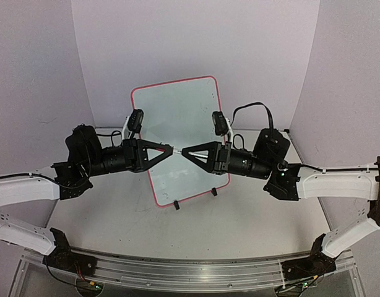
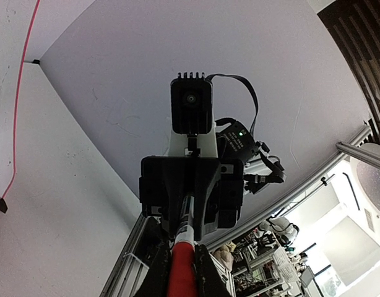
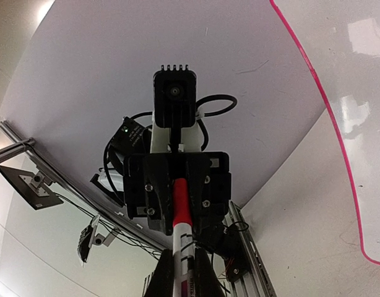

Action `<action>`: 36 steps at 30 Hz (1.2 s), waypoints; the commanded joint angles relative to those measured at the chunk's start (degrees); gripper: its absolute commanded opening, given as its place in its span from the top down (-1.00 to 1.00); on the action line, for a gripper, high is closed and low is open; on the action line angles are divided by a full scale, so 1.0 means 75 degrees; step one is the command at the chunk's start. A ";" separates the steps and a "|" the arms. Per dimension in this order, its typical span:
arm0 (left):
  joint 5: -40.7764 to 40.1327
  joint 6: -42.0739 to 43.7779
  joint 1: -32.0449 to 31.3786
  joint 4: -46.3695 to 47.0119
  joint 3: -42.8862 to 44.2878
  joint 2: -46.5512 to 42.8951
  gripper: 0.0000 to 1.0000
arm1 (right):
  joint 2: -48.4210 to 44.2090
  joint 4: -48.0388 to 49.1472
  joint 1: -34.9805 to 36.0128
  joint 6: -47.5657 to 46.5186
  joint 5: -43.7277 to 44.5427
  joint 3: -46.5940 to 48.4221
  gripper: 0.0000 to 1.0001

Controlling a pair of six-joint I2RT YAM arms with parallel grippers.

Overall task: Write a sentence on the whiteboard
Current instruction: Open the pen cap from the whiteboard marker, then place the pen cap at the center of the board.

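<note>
1. Table [image 1: 252,216]: pale top, arm bases at its near edge.
2. Left gripper [image 1: 170,150]: over mid-table, clamped on the red end of a marker pen [image 3: 181,201].
3. Right gripper [image 1: 186,152]: facing the left one tip to tip, closed on the same pen's white barrel; the pen lies level between them.
4. Whiteboard [image 1: 177,111]: just behind both grippers, propped tilted, red-pink rim, black clips [image 1: 176,205] on its lower edge.
5. Backdrop [image 1: 196,37]: pale walls.
</note>
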 commanded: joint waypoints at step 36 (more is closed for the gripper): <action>-0.2326 0.0383 0.1607 -0.5715 -0.2117 -0.0375 0.99 | -0.2138 -0.4484 -0.1125 -0.2720 0.0552 -0.0154 1.00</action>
